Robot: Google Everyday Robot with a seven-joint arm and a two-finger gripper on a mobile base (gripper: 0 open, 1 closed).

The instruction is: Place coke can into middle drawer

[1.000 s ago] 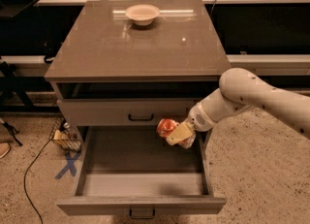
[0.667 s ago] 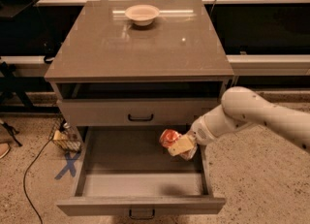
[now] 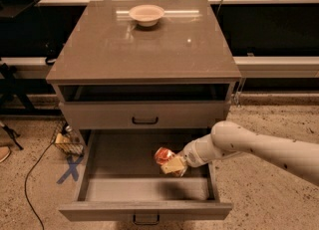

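The coke can point(image 3: 161, 155), orange-red with white marks, is held in my gripper point(image 3: 172, 164), which is shut on it. The pale arm reaches in from the right. The can is tilted and is above the open middle drawer point(image 3: 99, 190), over the right part of its tray, near the right side wall. The can does not touch the tray floor. The drawer is pulled far out, and its front panel and black bar handle point(image 3: 146, 219) are at the bottom edge of the view.
A flat grey drawer front point(image 3: 144, 116) with a black handle is shut above the open drawer, with a dark open slot over it. A pale round bowl point(image 3: 146, 14) stands at the back of the cabinet top. A cable and a blue tape cross point(image 3: 70, 168) lie on the floor at left.
My gripper has moved down and a little forward with the can, from beside the drawer's upper right edge to above the tray.
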